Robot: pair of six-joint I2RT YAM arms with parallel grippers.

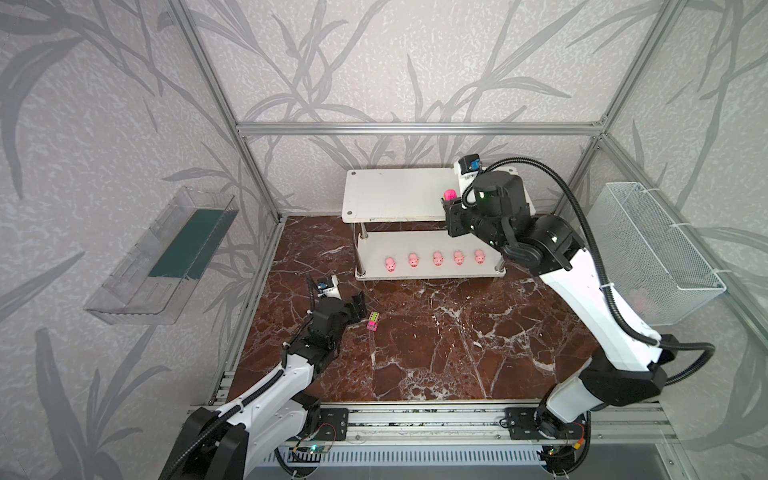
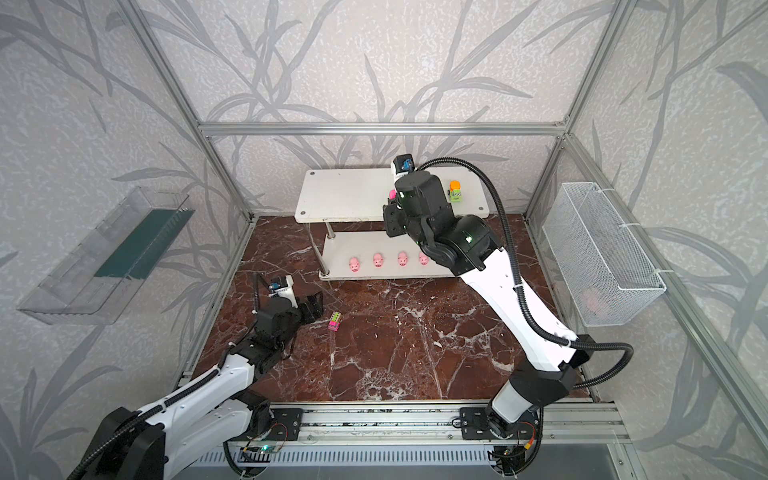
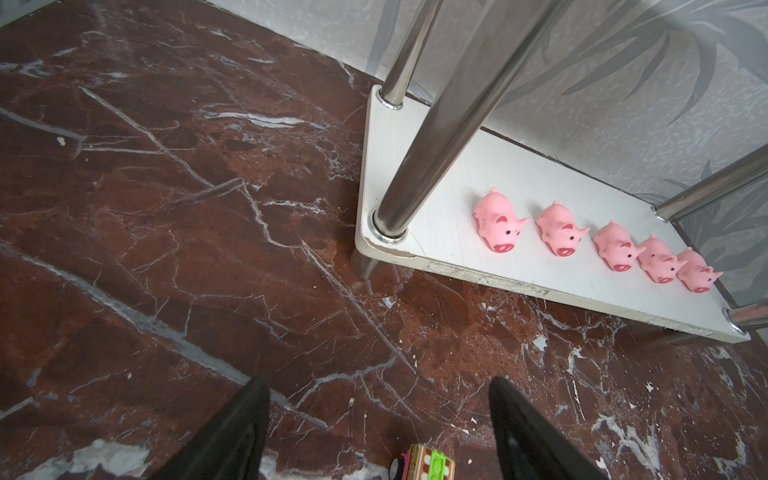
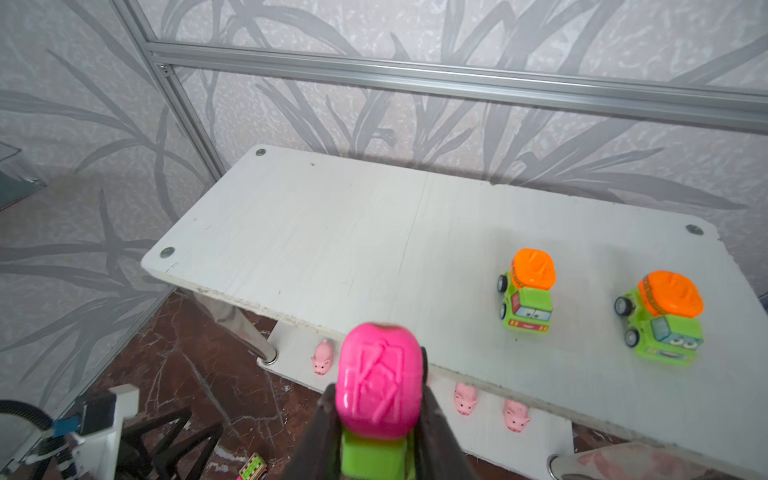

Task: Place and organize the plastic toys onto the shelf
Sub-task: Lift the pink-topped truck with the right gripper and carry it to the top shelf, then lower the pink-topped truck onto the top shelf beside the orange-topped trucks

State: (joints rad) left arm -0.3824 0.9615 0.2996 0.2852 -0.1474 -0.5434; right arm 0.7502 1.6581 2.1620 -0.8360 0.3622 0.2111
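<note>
We hold the pink-topped car [image 4: 376,365] clamped in the right gripper [image 4: 378,386] at the shelf [image 4: 332,232] top's front edge (two orange-topped cars [image 4: 528,291] stand there). Next we judge: lower and release beside them. The left gripper [image 3: 378,382], jaws apart, sits near the last car [image 1: 372,321] on the table [image 1: 457,353].

You won't find any readable text, labels, brands or numbers here; the toys and the shelf carry none.
</note>
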